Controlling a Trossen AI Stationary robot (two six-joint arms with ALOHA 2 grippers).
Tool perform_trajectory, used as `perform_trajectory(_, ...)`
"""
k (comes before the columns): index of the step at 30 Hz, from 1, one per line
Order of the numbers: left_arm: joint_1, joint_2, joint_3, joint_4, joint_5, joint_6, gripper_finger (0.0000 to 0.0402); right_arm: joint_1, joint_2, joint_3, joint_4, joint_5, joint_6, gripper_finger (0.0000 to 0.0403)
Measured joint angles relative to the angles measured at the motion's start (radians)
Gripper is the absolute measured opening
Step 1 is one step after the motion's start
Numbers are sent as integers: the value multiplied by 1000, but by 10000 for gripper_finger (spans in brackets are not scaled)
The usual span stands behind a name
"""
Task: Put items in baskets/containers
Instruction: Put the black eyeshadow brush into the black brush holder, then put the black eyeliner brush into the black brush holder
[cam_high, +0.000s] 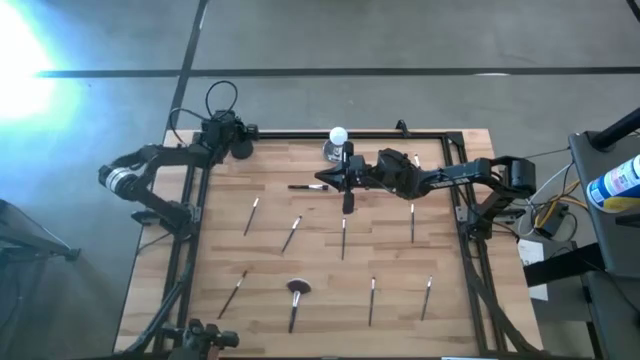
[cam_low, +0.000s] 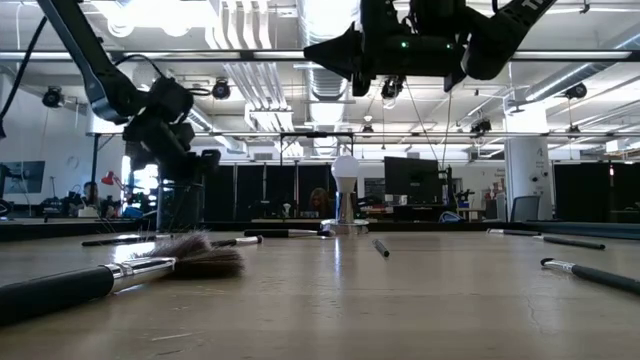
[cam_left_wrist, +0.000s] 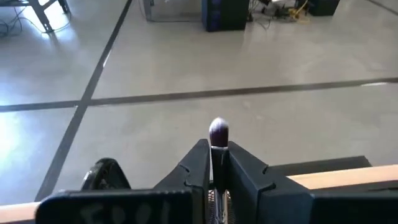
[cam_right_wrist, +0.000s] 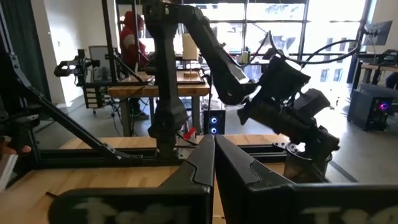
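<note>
The left pincer (cam_left_wrist: 214, 171), clamped on a brush (cam_left_wrist: 219, 134), hangs over the black cup (cam_high: 241, 149); it needs lowering and releasing, while the right pincer (cam_right_wrist: 214, 155) waits closed nearby.

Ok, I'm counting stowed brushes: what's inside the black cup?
Its inside is hidden: the left gripper hangs over the cup, shut on one brush.
</note>
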Motion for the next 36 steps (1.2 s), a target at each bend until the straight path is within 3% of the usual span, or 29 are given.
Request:
perform_trajectory(8,0,-102,94,-233,9,75,46,0,-71,0,-124,0,-3,8)
perform_trajectory(15,-82,-290,122,-443,171,88,8,1,-134,-53,-237,0,-62,8)
perform_trajectory(23,-401,-445,88,-559,179,68,0,0,-130,-273,59,-60,-78,8)
perform_trajectory(31,-659,-431,86,-636,174,-87,0,1,-146,-450,315,-89,-24,8)
perform_trajectory(36,-747,-402,87,-772,89,-224,0,2,-146,-520,416,-90,-10,8)
